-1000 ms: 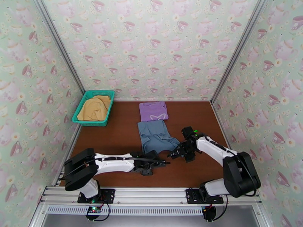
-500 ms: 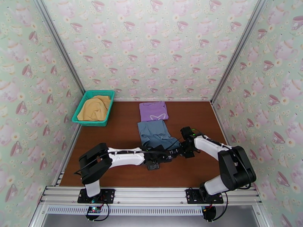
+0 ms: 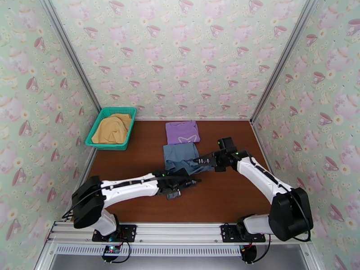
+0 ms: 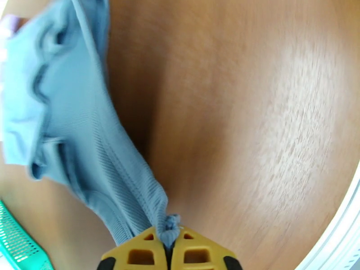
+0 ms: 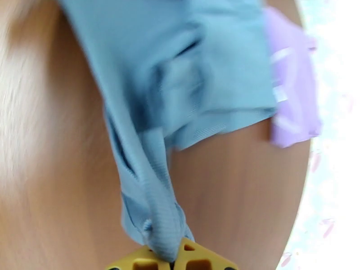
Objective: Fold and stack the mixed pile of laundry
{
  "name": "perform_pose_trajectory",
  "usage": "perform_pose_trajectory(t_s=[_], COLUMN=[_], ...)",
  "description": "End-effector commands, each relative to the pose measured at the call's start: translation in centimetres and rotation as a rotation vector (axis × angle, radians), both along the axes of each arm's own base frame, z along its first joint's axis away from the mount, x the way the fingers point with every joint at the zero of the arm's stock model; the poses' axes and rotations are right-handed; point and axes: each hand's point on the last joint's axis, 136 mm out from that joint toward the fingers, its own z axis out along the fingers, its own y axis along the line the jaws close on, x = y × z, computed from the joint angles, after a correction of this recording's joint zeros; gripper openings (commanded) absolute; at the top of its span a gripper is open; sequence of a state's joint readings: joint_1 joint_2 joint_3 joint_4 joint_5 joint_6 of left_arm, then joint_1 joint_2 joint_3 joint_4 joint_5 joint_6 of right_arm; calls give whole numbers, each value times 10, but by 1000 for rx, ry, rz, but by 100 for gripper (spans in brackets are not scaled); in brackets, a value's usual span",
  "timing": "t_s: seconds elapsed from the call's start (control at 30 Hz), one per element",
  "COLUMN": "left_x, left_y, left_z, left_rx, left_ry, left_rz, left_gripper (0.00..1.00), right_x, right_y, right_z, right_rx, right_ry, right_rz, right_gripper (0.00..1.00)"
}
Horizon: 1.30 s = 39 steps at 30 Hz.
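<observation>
The grey-blue soft cloth garment [image 3: 180, 154] lies at the middle of the brown wooden table [image 3: 225, 194]. Its far edge meets the near edge of the lilac-purple folded shirt [image 3: 182, 131], which lies flat further back.

Both arms reach in over the grey-blue garment's near end. The left gripper [image 3: 192, 181] comes in from the left, and in the left wrist view its yellow fingertips are pressed together on a bunched bit of that cloth [image 4: 67, 109]. The cloth runs taut away from the left gripper [image 4: 170, 241], with a shadow on the table [image 4: 247, 109] under it. A sliver of green mesh [image 4: 18, 244] shows at the lower left corner of that view.

The right gripper [image 3: 201, 160] comes in from the right and sits at the garment's near right corner. In the right wrist view (rather blurred) the right gripper [image 5: 173, 255] is likewise pinched shut on a rolled fold of the grey-blue garment [image 5: 180, 64]. The lilac-purple shirt [image 5: 292, 100] shows beyond that fold.

The mustard-yellow crumpled garment [image 3: 111, 128] sits heaped inside the teal plastic mesh basket [image 3: 110, 148] at the table's far left corner. It is well apart from the other two garments and from both grippers.
</observation>
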<state>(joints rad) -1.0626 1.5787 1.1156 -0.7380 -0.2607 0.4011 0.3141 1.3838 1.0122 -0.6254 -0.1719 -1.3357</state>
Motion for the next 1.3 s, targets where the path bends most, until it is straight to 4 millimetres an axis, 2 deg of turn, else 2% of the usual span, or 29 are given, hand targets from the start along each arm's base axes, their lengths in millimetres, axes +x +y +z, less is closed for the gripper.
perform_pose_trajectory(t_s=[0.0,0.13,0.27,0.4,0.53,0.73,0.97,1.03,1.07,1.1,1.2,1.27], left_x=[28,73,123,176,219,260,281,285,288,291,299,307], left_y=[6,10,17,23,29,43,50,48,47,46,45,46], left_z=[28,43,48,48,32,-1,-27,-33,-34,-36,-41,-41], left_rx=[-14,-53,-57,-46,0,95,113,109,106,99,93,101], left_ry=[-70,-98,-114,-111,-83,-49,-40,-51,-62,-71,-106,-156], left_rz=[13,57,86,106,112,110,118,122,127,135,154,174], left_gripper=[0,0,0,0,0,0,0,4,7,10,31,43], right_x=[15,49,84,116,138,159,170,171,171,173,174,176], right_y=[26,45,60,68,74,75,81,83,83,85,87,88], right_z=[30,44,47,31,9,-25,-44,-46,-46,-45,-40,-31], right_rx=[175,284,353,354,338,288,300,310,318,329,362,397], right_ry=[-15,-33,-42,-20,13,56,100,114,123,127,130,118], right_rz=[-31,-78,-116,-152,-169,-192,-214,-226,-234,-248,-277,-302], right_gripper=[0,0,0,0,0,0,0,0,4,14,38,46])
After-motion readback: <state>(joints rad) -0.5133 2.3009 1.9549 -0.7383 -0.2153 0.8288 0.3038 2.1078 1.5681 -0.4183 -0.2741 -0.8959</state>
